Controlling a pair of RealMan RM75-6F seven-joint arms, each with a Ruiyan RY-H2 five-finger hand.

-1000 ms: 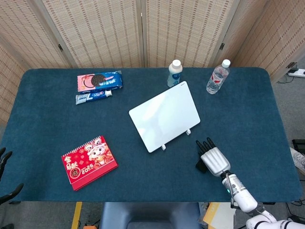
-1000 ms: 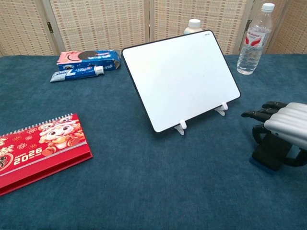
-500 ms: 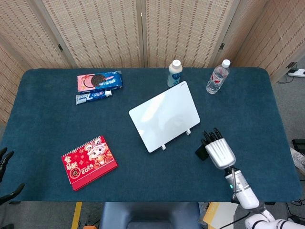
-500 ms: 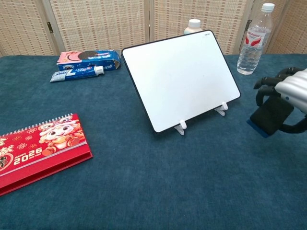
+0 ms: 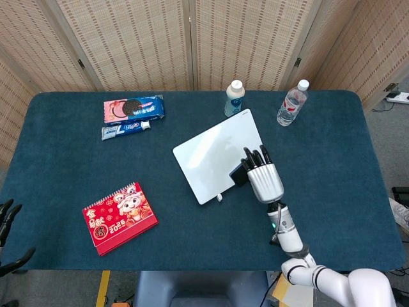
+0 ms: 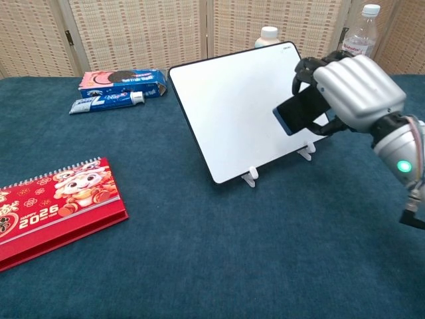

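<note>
A white board (image 5: 208, 157) (image 6: 232, 106) leans tilted on small clips at the middle of the blue table (image 5: 332, 160). My right hand (image 5: 263, 180) (image 6: 352, 90) grips a dark block with a blue underside (image 5: 238, 175) (image 6: 300, 109) and holds it against or just in front of the board's right part. Contact cannot be told. Only the dark fingers of my left hand (image 5: 6, 214) show, spread apart and holding nothing, off the table's left edge low in the head view.
A red 2026 desk calendar (image 5: 119, 217) (image 6: 53, 206) lies front left. A cookie box (image 5: 134, 107) (image 6: 123, 80) and a toothpaste tube (image 5: 124, 129) (image 6: 106, 102) lie back left. A white bottle (image 5: 234, 98) (image 6: 268, 34) and a water bottle (image 5: 292, 103) (image 6: 362, 30) stand behind the board.
My right hand lifted the dark block from the table at the front right and carried it left and up to the board's face. The left hand stayed put.
</note>
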